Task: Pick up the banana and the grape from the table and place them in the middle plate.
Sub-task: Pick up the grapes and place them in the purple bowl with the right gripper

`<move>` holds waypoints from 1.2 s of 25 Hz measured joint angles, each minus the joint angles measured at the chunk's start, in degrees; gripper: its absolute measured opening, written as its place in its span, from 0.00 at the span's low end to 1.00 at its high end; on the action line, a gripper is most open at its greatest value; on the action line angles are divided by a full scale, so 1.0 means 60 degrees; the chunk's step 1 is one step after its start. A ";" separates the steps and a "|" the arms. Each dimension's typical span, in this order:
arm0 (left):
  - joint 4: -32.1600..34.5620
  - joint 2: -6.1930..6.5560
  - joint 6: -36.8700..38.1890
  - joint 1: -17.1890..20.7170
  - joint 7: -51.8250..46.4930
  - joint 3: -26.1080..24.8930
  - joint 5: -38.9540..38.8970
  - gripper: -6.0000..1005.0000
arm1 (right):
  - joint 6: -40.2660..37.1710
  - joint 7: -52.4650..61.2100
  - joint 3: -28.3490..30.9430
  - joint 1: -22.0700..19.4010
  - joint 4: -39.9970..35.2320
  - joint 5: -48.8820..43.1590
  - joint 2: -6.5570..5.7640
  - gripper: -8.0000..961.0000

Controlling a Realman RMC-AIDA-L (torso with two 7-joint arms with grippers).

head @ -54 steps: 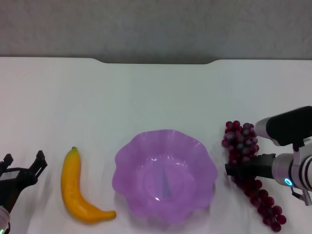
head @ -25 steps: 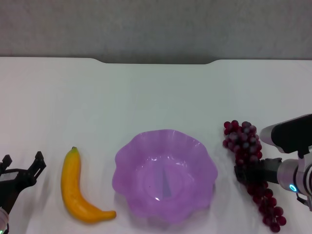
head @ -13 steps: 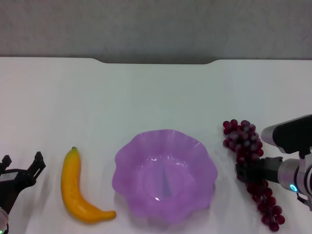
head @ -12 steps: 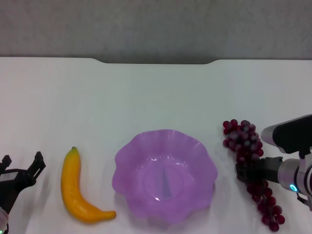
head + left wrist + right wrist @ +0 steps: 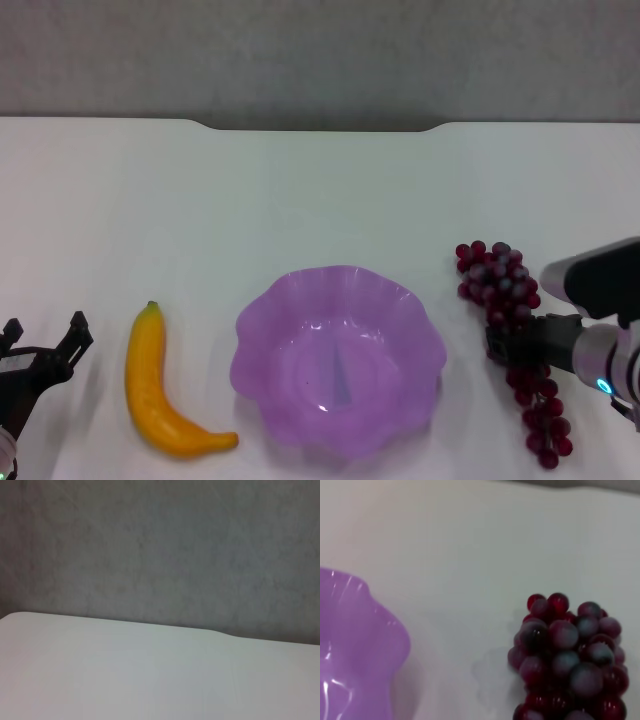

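The grape, a long dark red-purple bunch, is right of the purple scalloped middle plate. My right gripper is shut on the bunch's middle; the tail hangs below it toward the front edge. The right wrist view shows the bunch's thick end close up and the plate's rim beside it. The yellow-orange banana lies on the white table left of the plate. My left gripper is open and parked at the front left, apart from the banana.
The plate holds nothing. The table's notched far edge meets a grey wall. The left wrist view shows only bare tabletop and the wall.
My right gripper has shifted a little right. The bunch's top has edged away from me and its tail has swung in under the gripper. The left arm has not moved.
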 joint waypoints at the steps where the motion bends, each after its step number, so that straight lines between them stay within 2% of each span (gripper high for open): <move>1: 0.0000 0.0000 0.0000 0.0001 0.0001 -0.0001 0.0000 0.89 | -0.0192 -0.0049 -0.0037 -0.0104 0.0013 -0.0002 -0.0001 0.54; 13: -0.0023 0.0000 0.0002 -0.0022 0.0055 0.0000 0.0000 0.89 | -0.0765 -0.0188 -0.0191 -0.0318 -0.0002 0.0011 0.0012 0.53; 21: -0.0001 0.0000 -0.0003 -0.0009 0.0047 0.0000 -0.0012 0.89 | -0.1857 -0.0254 -0.0558 -0.0616 -0.0012 0.0002 -0.0007 0.53; 30: 0.0001 0.0000 -0.0002 0.0019 0.0062 0.0000 -0.0016 0.89 | -0.2491 -0.0600 -0.0682 -0.0810 0.0049 -0.0004 0.0003 0.53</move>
